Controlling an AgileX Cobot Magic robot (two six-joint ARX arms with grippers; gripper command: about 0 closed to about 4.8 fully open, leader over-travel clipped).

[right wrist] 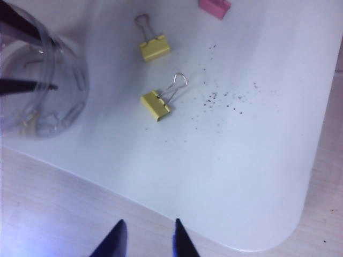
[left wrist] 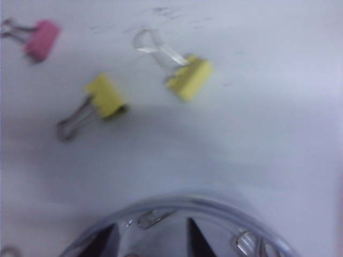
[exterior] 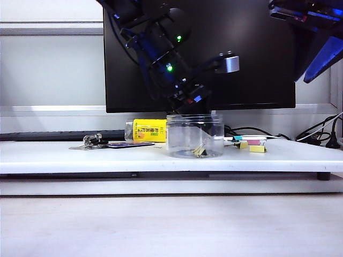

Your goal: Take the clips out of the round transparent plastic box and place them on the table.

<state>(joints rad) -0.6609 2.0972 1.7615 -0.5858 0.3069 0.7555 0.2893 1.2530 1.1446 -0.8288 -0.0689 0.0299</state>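
Note:
The round transparent plastic box (exterior: pixel 194 135) stands on the white table (exterior: pixel 64 158). My left gripper (left wrist: pixel 150 241) reaches down into it from above with its jaws open, and nothing shows between its dark fingertips (left wrist: pixel 195 238). A yellow clip (exterior: pixel 200 151) lies on the box's floor, and wire handles (left wrist: pixel 155 217) show through the rim (left wrist: pixel 182 202). Two yellow clips (right wrist: pixel 155 47) (right wrist: pixel 155 105) lie on the table beside the box (right wrist: pixel 43 91). My right gripper (right wrist: pixel 149 235) hovers open and empty, high over the table's corner.
A pink clip (exterior: pixel 253 142) and a teal one (exterior: pixel 237 138) lie behind the yellow clips (exterior: pixel 258 149). A bottle with a yellow label (exterior: pixel 146 130) lies left of the box, beside keys (exterior: pixel 92 141). A black monitor (exterior: pixel 257 64) stands behind. Pale wood-grain surface (right wrist: pixel 53 214) lies past the table edge.

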